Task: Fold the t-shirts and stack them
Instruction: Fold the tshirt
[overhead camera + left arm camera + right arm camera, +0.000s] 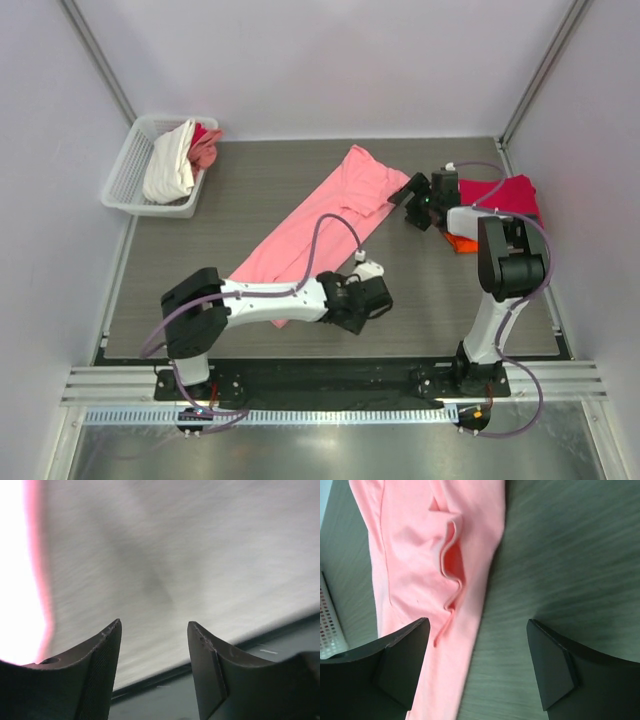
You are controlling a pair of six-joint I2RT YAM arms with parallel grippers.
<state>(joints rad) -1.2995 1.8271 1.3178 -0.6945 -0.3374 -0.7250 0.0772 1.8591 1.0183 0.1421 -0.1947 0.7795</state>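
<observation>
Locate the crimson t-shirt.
Top view: the crimson t-shirt lies at the table's right edge, behind the right arm, an orange t-shirt showing at its near side.

No text, label, brand or number can be read in any view. The salmon-pink t-shirt point(345, 185) and the white basket point(125, 175) show only plain surfaces. The left wrist view is blurred and washed out along its left edge, so a small marking there could perhaps be lost.
</observation>
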